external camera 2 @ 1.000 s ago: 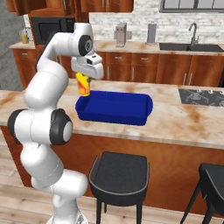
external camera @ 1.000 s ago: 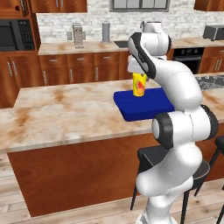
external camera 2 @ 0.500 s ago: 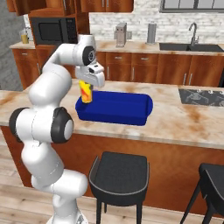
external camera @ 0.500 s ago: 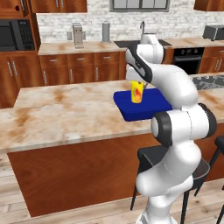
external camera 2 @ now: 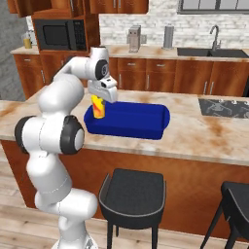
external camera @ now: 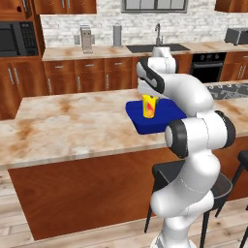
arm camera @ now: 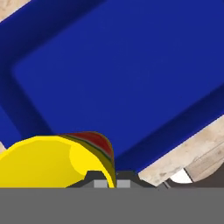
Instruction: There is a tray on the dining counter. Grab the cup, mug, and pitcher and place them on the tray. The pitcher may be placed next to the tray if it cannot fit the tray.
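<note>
At the left of the scene, the long dining counter with the beige, brown-veined marble top (external camera: 72,126) is lying bare, and further right the white arm's two-finger gripper (external camera: 149,96) is hanging over the near left corner of the flat bright-blue rectangular tray with a low raised rim (external camera: 164,117). The fingers are clenching the small yellow handleless cup with a red-orange mark (external camera: 148,106) on its side, from above; in the right base view the cup (external camera 2: 98,108) is sitting low at the tray's left end (external camera 2: 141,121), though whether its base is touching the tray floor cannot be told. In the hand view the yellow cup (arm camera: 52,162) is showing at the lower left with the tray floor (arm camera: 131,78) spreading beyond. The cup is probably light, rigid and smooth-walled, so a pinch on the rim could slip or tilt it; it looks prone to tipping if let go off-level. Its straight upper wall seems the soundest place to hold.
</note>
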